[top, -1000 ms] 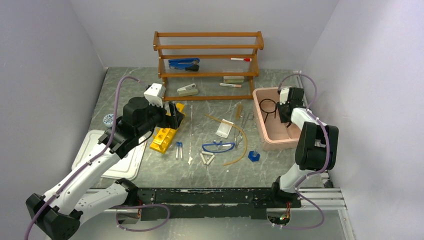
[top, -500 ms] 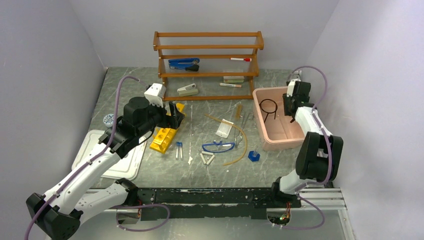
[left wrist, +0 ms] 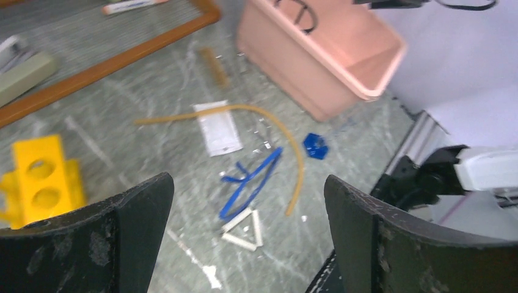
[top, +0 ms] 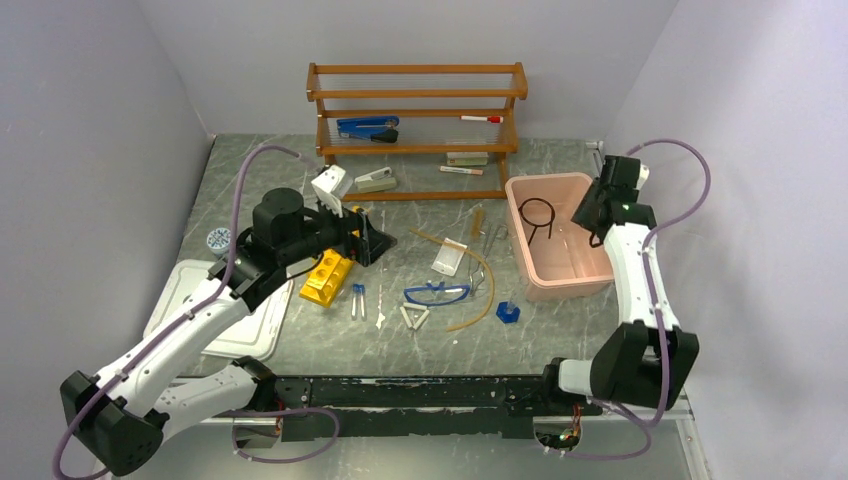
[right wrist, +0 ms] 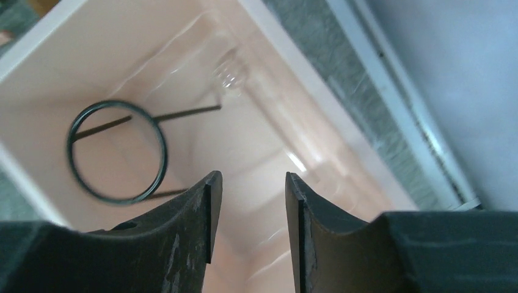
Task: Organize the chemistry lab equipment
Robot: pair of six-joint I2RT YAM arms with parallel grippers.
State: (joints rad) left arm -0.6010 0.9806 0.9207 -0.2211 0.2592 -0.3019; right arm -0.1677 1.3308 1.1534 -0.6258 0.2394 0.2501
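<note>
The yellow holed rack (top: 328, 277) lies left of centre, two blue-capped tubes (top: 358, 298) beside it. Blue goggles (top: 437, 294), the white triangle (top: 414, 317), amber tubing (top: 480, 275) and the clear bag (top: 450, 257) lie mid-table. The black wire ring stand (top: 537, 213) lies in the pink bin (top: 560, 290). My left gripper (top: 372, 240) is open and empty, hovering just right of the rack (left wrist: 40, 177); the goggles (left wrist: 250, 180) and triangle (left wrist: 244, 227) show between its fingers. My right gripper (top: 588, 222) is open and empty above the bin's right side, near the ring stand (right wrist: 116, 103).
A wooden shelf rack (top: 415, 130) with a blue stapler and markers stands at the back. A white tray (top: 190, 300) lies at the left. A small blue piece (top: 508, 311) lies near the bin's front corner. A clear glass item (right wrist: 229, 73) rests in the bin.
My right arm has risen and swung back to the right, away from the ring stand, which stays in the bin. My left gripper has moved right, past the yellow rack.
</note>
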